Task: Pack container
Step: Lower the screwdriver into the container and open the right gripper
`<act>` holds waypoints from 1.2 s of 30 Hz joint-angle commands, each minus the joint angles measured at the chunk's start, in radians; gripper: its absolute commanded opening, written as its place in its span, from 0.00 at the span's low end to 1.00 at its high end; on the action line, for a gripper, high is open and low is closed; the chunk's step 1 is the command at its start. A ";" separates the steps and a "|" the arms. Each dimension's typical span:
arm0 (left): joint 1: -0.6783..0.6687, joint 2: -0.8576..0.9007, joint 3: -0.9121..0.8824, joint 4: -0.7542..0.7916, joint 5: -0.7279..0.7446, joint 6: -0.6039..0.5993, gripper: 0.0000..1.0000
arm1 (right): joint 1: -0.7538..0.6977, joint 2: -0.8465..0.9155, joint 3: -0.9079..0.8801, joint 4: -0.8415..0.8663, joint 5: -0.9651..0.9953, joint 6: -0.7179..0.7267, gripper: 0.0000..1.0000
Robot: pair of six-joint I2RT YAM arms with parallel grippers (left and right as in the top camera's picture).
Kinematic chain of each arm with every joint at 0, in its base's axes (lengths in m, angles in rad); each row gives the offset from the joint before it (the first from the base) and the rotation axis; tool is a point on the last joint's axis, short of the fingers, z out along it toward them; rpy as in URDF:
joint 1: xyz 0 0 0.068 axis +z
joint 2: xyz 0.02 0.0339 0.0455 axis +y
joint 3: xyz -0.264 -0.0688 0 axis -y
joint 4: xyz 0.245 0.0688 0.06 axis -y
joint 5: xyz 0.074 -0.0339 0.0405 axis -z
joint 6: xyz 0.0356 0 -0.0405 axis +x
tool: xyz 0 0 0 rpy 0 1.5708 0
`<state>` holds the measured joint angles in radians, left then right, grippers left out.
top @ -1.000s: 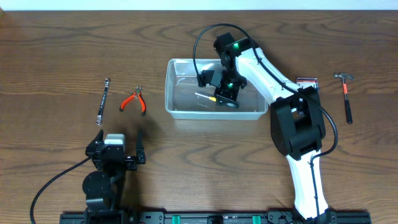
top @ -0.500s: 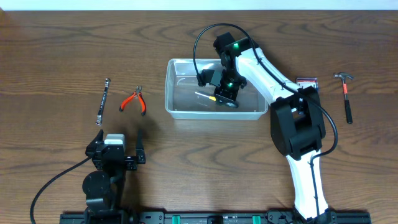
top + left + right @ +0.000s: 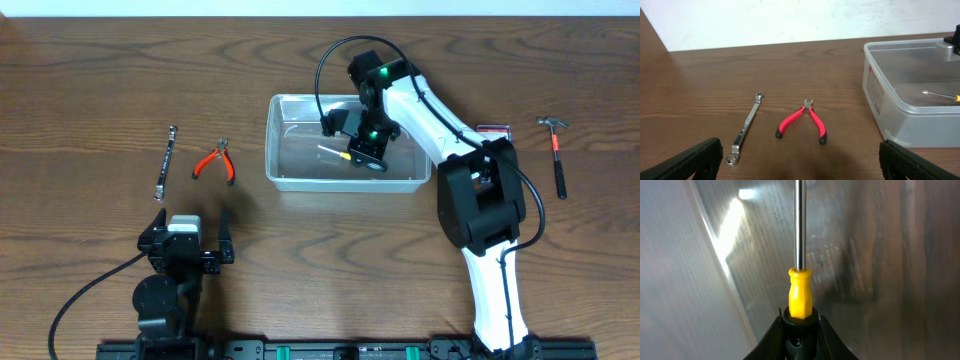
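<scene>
The clear plastic container (image 3: 290, 165) stands at the table's middle back. Inside it my right gripper (image 3: 356, 157) is shut on the black end of a yellow-handled screwdriver (image 3: 331, 152), whose steel shaft points toward the tub's left side. The right wrist view shows the screwdriver (image 3: 800, 292) clamped between the jaws of my right gripper (image 3: 800, 322), just above the container's floor (image 3: 715, 290). My left gripper (image 3: 192, 222) rests open and empty near the front left. The left wrist view shows my left gripper (image 3: 800, 162) facing a wrench and pliers.
Red-handled pliers (image 3: 215, 162) (image 3: 802, 120) and a steel wrench (image 3: 166, 162) (image 3: 746, 129) lie left of the container. A hammer (image 3: 555, 150) lies at the far right, and a small red-and-white case (image 3: 492, 131) peeks out behind the right arm.
My right gripper has shifted slightly to the right inside the container, still holding the screwdriver. The left arm has not moved.
</scene>
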<state>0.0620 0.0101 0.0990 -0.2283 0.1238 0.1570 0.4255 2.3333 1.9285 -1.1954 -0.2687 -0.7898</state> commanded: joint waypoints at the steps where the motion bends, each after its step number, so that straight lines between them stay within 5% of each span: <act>1: 0.004 -0.006 -0.025 -0.008 -0.008 -0.001 0.98 | -0.007 0.024 -0.004 0.001 -0.004 0.012 0.02; 18: 0.004 -0.006 -0.025 -0.008 -0.008 -0.001 0.98 | -0.008 0.042 -0.007 0.007 -0.005 0.019 0.03; 27: 0.004 -0.006 -0.025 -0.008 -0.008 -0.001 0.98 | -0.008 0.042 -0.007 0.008 -0.005 0.034 0.29; 32: 0.004 -0.006 -0.025 -0.008 -0.008 -0.001 0.98 | -0.008 0.042 -0.007 0.007 -0.005 0.034 0.52; 36: 0.004 -0.006 -0.025 -0.008 -0.008 -0.001 0.98 | -0.008 0.042 -0.005 0.006 -0.005 0.048 0.59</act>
<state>0.0620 0.0101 0.0990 -0.2287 0.1238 0.1574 0.4217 2.3650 1.9278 -1.1877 -0.2691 -0.7589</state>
